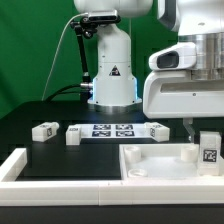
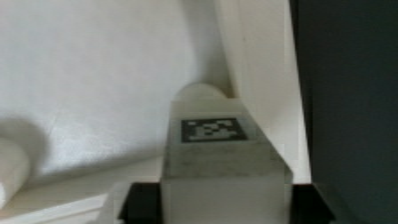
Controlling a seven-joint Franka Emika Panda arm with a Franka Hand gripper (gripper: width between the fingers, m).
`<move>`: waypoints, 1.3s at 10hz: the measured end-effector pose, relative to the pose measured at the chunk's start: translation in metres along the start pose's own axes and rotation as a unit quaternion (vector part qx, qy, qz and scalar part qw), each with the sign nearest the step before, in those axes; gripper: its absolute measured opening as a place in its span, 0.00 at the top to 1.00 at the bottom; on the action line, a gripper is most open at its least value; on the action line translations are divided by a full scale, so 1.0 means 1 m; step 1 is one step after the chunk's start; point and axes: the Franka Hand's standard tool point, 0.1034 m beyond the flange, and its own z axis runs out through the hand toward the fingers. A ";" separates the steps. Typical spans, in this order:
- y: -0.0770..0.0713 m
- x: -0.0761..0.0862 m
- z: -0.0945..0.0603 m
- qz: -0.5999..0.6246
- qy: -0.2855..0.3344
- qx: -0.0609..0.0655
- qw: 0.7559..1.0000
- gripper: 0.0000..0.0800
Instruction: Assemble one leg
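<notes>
warning triangle sign: robot base [image 1: 113,72] | code tags, no readable text: leg [image 2: 215,129], marker board [image 1: 111,130]

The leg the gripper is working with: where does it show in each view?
Exterior view: the leg stands upright at the exterior view's right, below the gripper, over the panel.
Wrist view: the leg fills the centre.
Shared landmark: its square code tag.

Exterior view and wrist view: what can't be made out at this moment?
- The hand: exterior view, fingertips hidden behind the leg; its grip is unclear.
- Wrist view: the leg fills the centre, blurred; fingers cut off by the edge.
- Tags on the marker board: too small to read.
</notes>
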 end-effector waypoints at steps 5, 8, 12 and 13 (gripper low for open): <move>0.001 -0.002 0.000 0.120 0.000 -0.002 0.993 0.63; 0.000 -0.002 0.000 0.276 0.004 0.000 0.961 0.63; 0.001 -0.001 0.000 0.462 -0.001 0.011 0.887 0.63; 0.001 -0.001 0.000 0.511 -0.005 0.014 0.860 0.63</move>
